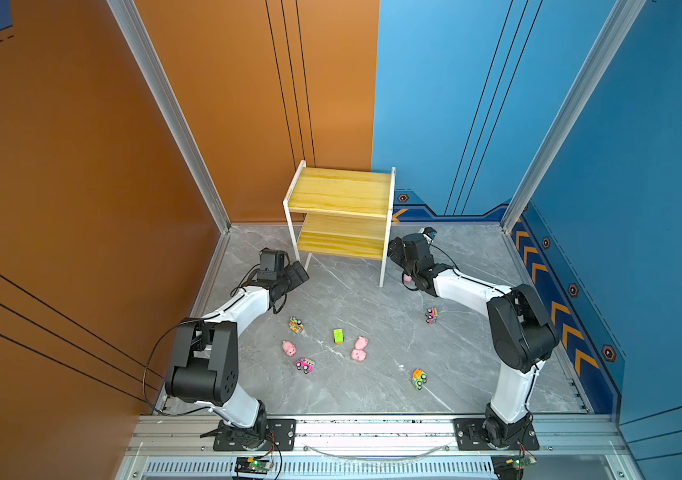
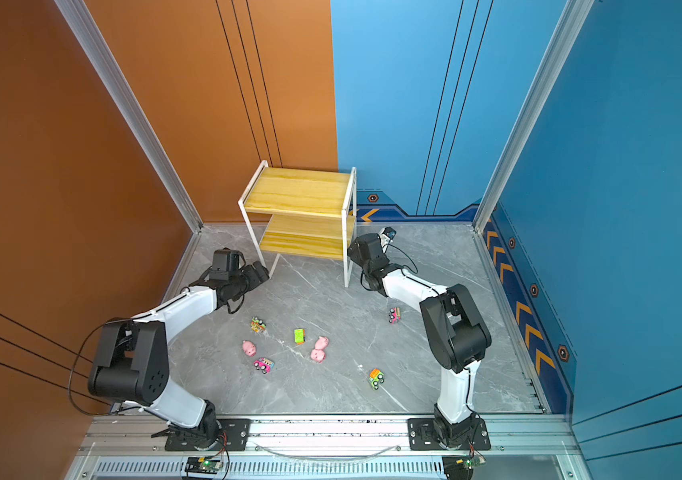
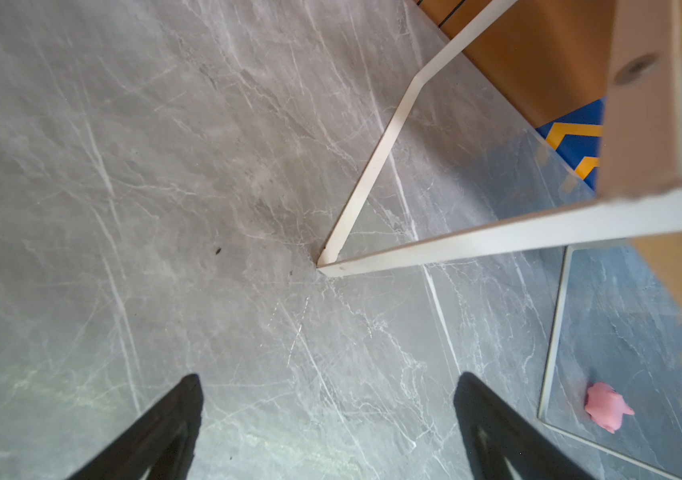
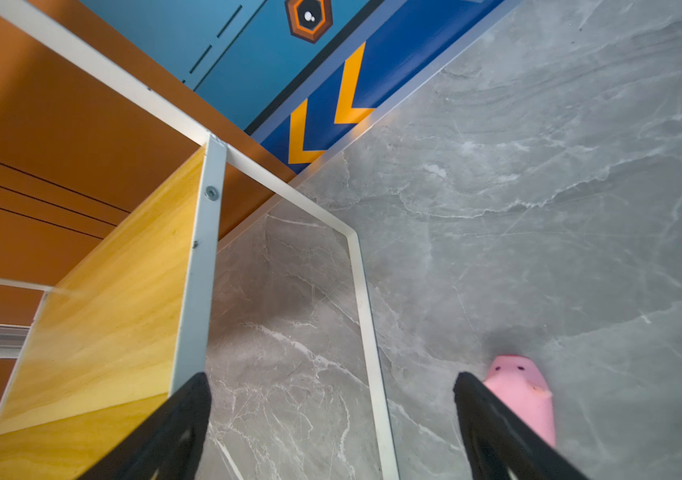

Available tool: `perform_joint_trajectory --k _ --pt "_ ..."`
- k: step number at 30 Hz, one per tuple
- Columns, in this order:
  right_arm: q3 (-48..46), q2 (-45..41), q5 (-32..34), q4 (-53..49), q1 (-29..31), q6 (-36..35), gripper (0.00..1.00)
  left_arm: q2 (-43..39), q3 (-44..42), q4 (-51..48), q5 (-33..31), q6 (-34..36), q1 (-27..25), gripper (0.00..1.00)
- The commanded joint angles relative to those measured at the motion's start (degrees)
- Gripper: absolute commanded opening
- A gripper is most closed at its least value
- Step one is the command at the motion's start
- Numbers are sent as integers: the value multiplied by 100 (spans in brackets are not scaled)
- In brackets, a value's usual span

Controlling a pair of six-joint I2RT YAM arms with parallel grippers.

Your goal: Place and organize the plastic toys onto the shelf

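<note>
Left gripper (image 3: 328, 376), black tapered jaws spread and empty, hangs by a thin white metal leg (image 3: 455, 245) of the yellowish two-board wooden shelf (image 1: 341, 195). Right gripper (image 4: 331, 374), equally spread and empty, flanks the shelf's other side. A smooth round pink pig (image 4: 522, 386) lies just beside one jaw on the veined grey tabletop (image 4: 559, 187).

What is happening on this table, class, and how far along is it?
Two white-and-black robot arms are meant to put small plastic toys onto the two-tier yellow wooden shelf with white metal frame. Its visible boards are bare. The left arm and right arm both hover by its front legs, jaws open and empty. One round pink pig lies beside the right arm's jaws; three more pigs and five bright toy cars sit scattered on the grey marbled tabletop.
</note>
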Motion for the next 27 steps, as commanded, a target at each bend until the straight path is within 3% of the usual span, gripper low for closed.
perform_joint_trajectory --k 1,8,11,17,27 --pt "-500 -475 -464 358 -166 -419 92 -95 -80 499 329 298 -47 94" --pt "-1904 -1511 -1186 1459 -185 -1548 93 277 82 1028 772 423 -4 88" --pt "-2330 -1629 -1654 2180 -122 -1935 93 414 197 1177 891 481 -13 76" --pt "-2453 -1423 -2139 2949 95 -2423 88 543 317 1492 1054 659 -87 56" --pt "-2026 -867 -1887 3095 68 -2745 77 524 313 1551 1003 854 -353 44"
